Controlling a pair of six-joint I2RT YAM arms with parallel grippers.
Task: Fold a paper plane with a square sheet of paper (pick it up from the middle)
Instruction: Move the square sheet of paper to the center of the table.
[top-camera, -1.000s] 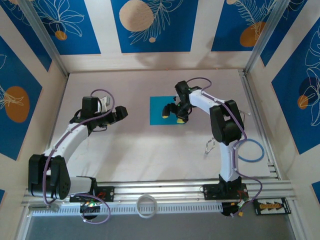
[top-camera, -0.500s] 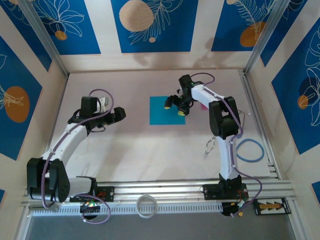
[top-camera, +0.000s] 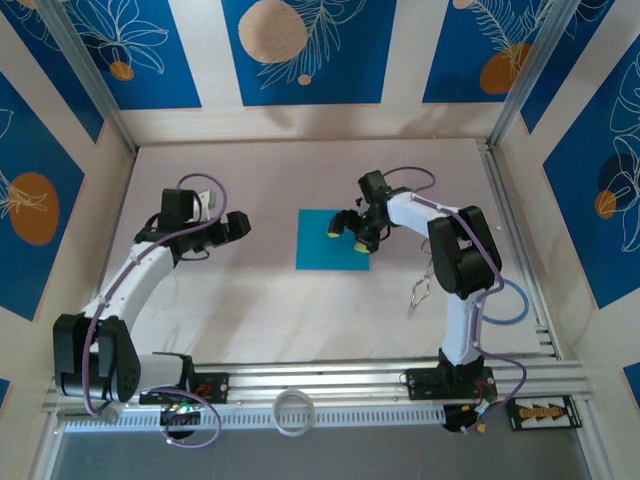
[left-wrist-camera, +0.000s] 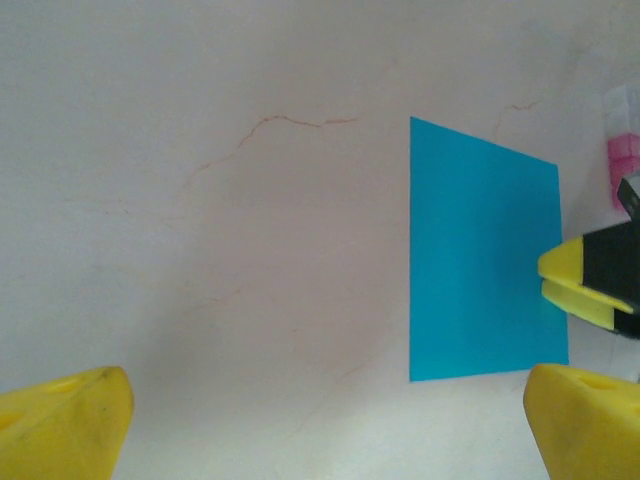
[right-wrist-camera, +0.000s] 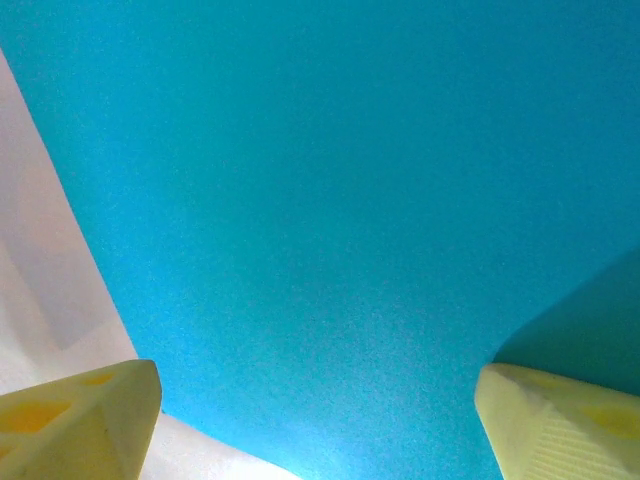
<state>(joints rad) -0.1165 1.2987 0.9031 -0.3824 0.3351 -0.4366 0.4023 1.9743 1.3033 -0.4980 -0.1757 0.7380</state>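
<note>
We judge the task to be at its very beginning: the thin cyan-blue square sheet of paper (top-camera: 328, 241) lies flat and unfolded near the middle of the pale counter (top-camera: 280, 320), and we see no crease, no raised corner and nothing that looks like a plane yet, so the picking up and all the folds remain to be done. The right end effector (top-camera: 347, 237) hangs over the right part of the sheet with its yellow fingers spread wide, and it has hold of nothing; in its own wrist view the blue paper lies between the two fingers. The left end effector (top-camera: 238, 225) is fully spread and empty, well apart from the sheet on its left side, pointing toward it. Some things we cannot decide. Whether the right fingertips touch the paper or only hover just above it is not clear. The right arm covers a part of the sheet's right edge in the top view. A small pink object (left-wrist-camera: 622, 160) at the border of the left wrist view is blurred and cut off, so we cannot say what it is.
</note>
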